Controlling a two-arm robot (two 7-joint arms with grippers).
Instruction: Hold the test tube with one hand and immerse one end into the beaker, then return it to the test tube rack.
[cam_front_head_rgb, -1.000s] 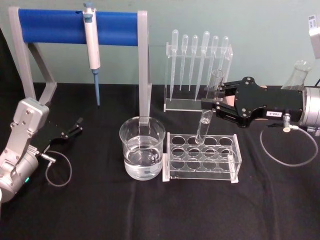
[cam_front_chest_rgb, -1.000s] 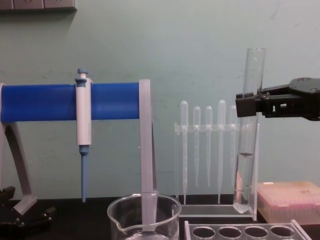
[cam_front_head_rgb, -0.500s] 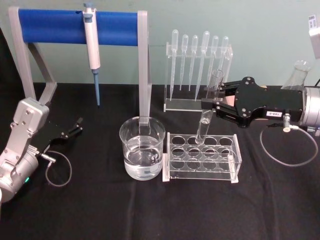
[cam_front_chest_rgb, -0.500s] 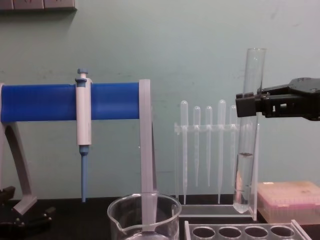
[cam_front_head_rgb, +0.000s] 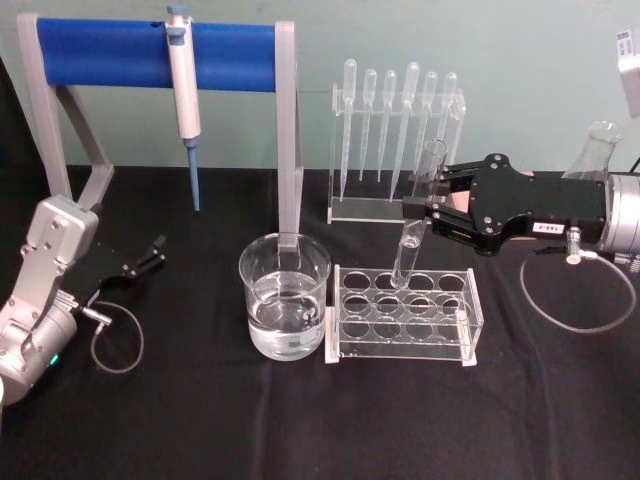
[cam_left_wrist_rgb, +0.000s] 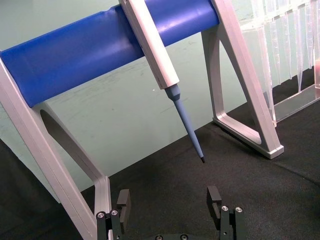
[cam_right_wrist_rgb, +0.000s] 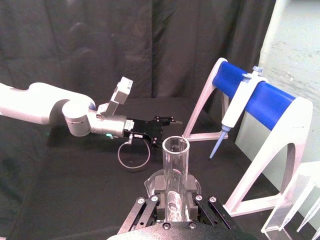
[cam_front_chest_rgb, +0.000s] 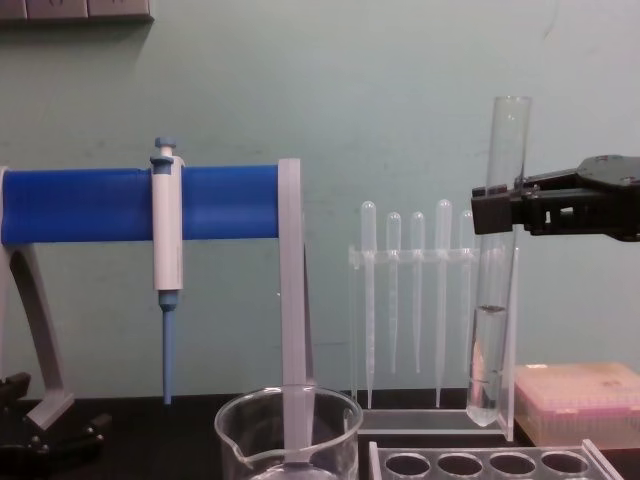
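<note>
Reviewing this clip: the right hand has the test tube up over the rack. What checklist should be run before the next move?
1. Right hand shut on the test tube below its rim: ok.
2. Test tube close to upright, liquid at its bottom: ok.
3. Tube's bottom above the top of the rack in the chest view: ok.
4. Beaker upright, holding liquid, beside the rack: ok.
5. Left hand open, well apart from the beaker: ok.
6. Tube already dipped in the beaker: cannot tell.
</note>
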